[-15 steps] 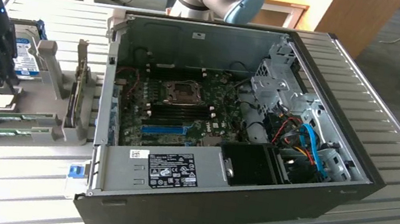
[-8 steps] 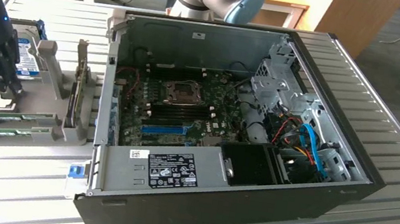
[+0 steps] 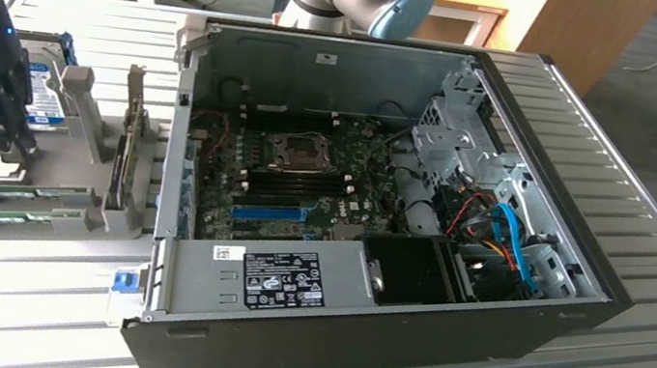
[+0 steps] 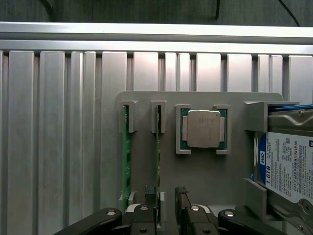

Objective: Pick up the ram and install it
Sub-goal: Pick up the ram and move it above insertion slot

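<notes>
At the exterior view's left the gripper (image 4: 165, 192) hangs over the tray (image 4: 142, 161), jaws partly open, a finger on either side of the ram (image 4: 157, 147). The ram stands on edge in its slot beside a second stick (image 4: 126, 152). The open case (image 3: 341, 362) sits to the right.

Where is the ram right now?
In the grey holder on the exterior view's left, beside the computer case; the ram stands on edge between the second green stick and the processor.
</notes>
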Robot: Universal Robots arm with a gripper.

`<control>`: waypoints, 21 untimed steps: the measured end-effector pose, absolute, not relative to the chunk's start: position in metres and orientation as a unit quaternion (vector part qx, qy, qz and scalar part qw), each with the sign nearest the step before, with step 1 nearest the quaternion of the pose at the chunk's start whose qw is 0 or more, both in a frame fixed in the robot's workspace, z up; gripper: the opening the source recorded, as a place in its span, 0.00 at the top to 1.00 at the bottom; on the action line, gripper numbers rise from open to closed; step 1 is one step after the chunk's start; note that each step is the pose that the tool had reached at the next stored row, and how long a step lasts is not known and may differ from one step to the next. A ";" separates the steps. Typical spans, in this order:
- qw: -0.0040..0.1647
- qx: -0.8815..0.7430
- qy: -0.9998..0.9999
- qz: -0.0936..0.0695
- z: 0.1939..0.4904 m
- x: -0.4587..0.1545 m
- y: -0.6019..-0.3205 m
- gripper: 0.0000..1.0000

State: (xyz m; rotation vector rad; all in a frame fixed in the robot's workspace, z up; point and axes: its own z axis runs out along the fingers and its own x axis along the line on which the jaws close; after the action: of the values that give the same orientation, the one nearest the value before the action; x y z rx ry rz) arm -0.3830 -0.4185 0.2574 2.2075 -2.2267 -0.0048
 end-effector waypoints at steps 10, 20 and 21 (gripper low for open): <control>0.003 0.704 -0.710 -0.002 0.258 -0.383 -0.431 0.71; 0.003 0.704 -0.710 -0.002 0.258 -0.383 -0.446 0.71; 0.003 0.704 -0.710 -0.002 0.258 -0.383 -0.447 0.71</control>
State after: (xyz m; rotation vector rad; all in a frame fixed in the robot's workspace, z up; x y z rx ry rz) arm -0.3829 -0.4470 0.2575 2.2075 -2.2264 -0.0048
